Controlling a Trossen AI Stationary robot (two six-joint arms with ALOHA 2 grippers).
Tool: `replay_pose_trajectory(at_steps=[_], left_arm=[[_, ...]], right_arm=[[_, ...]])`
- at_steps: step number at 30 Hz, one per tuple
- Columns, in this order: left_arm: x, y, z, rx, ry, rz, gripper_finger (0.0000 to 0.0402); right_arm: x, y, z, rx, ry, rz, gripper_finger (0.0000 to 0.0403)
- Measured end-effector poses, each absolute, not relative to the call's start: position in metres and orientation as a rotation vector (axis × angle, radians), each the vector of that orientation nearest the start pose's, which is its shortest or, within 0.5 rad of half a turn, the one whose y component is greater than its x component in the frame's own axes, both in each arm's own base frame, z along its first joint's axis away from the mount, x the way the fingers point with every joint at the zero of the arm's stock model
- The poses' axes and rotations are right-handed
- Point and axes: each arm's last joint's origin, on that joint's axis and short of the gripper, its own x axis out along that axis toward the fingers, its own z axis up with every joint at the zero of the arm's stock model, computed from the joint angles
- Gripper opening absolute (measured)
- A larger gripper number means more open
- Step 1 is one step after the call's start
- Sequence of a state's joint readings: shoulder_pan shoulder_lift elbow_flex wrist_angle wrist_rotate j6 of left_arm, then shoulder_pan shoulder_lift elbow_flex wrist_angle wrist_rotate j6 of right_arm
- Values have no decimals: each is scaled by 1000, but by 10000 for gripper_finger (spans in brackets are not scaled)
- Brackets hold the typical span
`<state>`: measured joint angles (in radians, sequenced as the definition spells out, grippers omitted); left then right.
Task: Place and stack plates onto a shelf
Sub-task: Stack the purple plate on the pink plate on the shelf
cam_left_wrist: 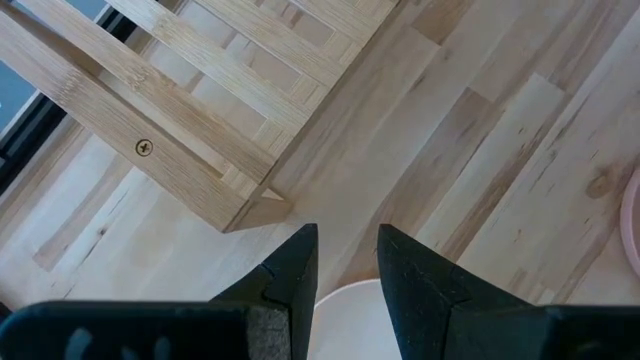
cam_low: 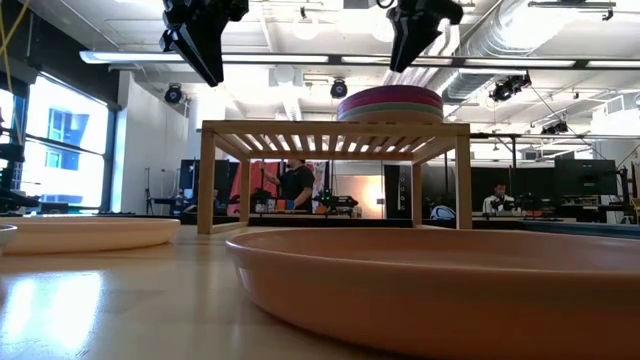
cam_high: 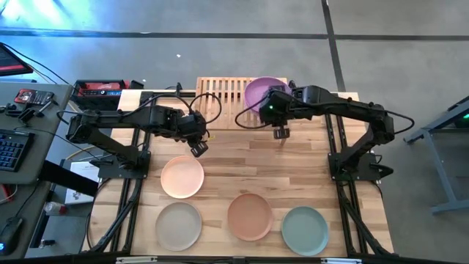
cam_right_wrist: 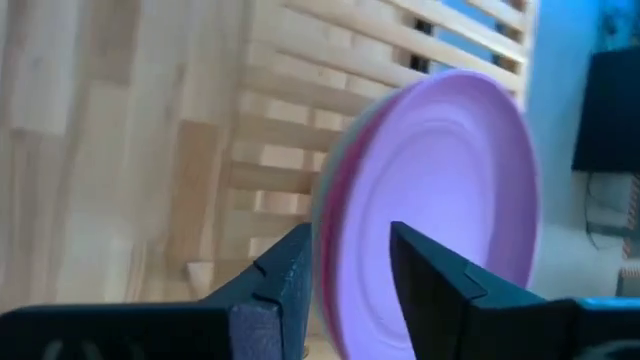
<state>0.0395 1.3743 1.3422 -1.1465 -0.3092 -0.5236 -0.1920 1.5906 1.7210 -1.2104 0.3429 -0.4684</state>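
Right gripper (cam_high: 281, 133) hangs just off the shelf (cam_high: 220, 99), fingers parted with nothing between them, and the plate stack (cam_high: 262, 91) with the purple one on top sits on the slats right ahead of it. Left gripper (cam_high: 198, 149) also gapes empty, the peach plate (cam_high: 182, 177) just below its tips. Beige plate (cam_high: 178, 225), terracotta plate (cam_high: 249, 215) and grey-teal plate (cam_high: 305, 229) lie farther off. Can't read any labels, too small.
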Motion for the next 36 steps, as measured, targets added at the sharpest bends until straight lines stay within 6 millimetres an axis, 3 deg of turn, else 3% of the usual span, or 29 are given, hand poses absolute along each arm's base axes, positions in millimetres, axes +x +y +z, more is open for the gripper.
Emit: replay_pose_trajectory(at_steps=[9, 13, 21, 36], left_arm=[[251, 19, 326, -299, 1057, 602, 96], [251, 19, 326, -309, 1054, 609, 96], [251, 19, 326, -321, 1050, 616, 96], [251, 19, 326, -319, 1050, 616, 96]], right_arm=[[294, -101, 377, -378, 1140, -291, 119], [298, -110, 364, -341, 1205, -259, 119], [308, -114, 349, -333, 1255, -228, 119], [313, -114, 343, -308, 1268, -204, 119]])
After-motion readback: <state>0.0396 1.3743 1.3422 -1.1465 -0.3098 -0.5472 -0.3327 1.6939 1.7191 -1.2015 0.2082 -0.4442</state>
